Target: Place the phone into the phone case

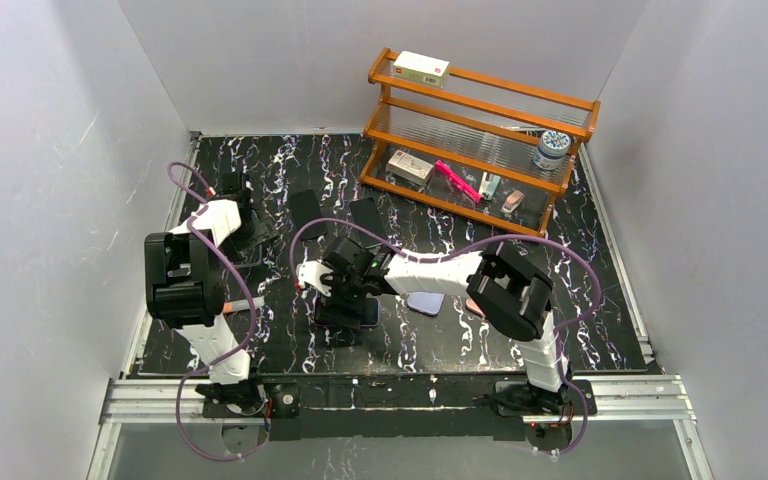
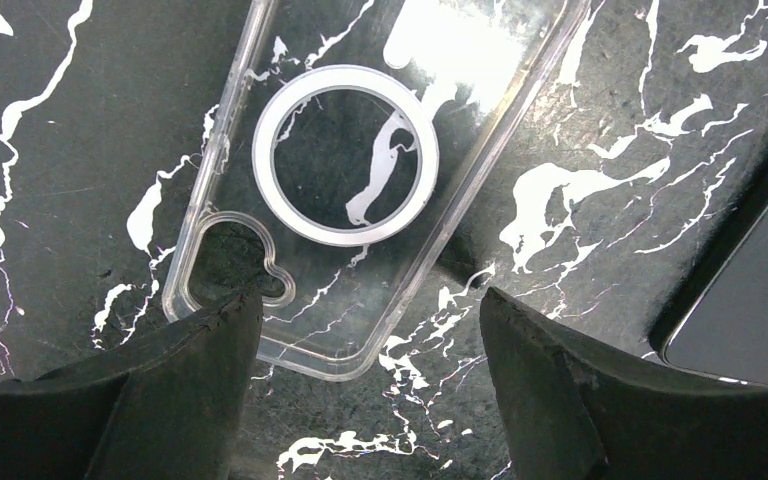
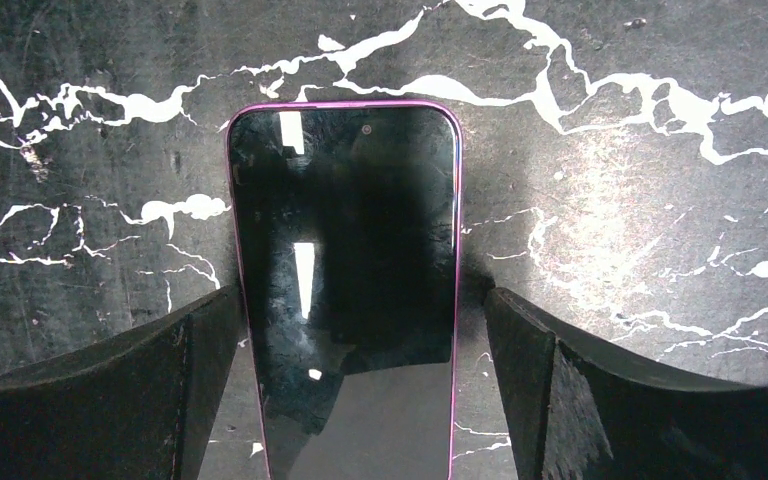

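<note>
The phone [image 3: 345, 270] lies screen up on the black marble table, dark glass with a magenta rim. My right gripper [image 3: 360, 335] is open and straddles its lower half; the left finger [image 3: 195, 380] sits close against the rim, while a strip of table shows by the right finger [image 3: 540, 380]. From above, that gripper [image 1: 345, 300] hovers low at the table's middle. The phone case [image 2: 360, 180] is clear with a white ring and lies flat. My left gripper [image 2: 370, 345] is open over the case's near corner, its left finger [image 2: 185, 380] overlapping the case's edge.
A wooden shelf [image 1: 480, 130] with boxes, a jar and small items stands at the back right. Two dark flat slabs [image 1: 308, 210] [image 1: 368, 215] lie mid-table. A pale lilac flat item [image 1: 426, 302] rests beside the right arm. One of the dark slabs [image 2: 750, 300] lies right of the case.
</note>
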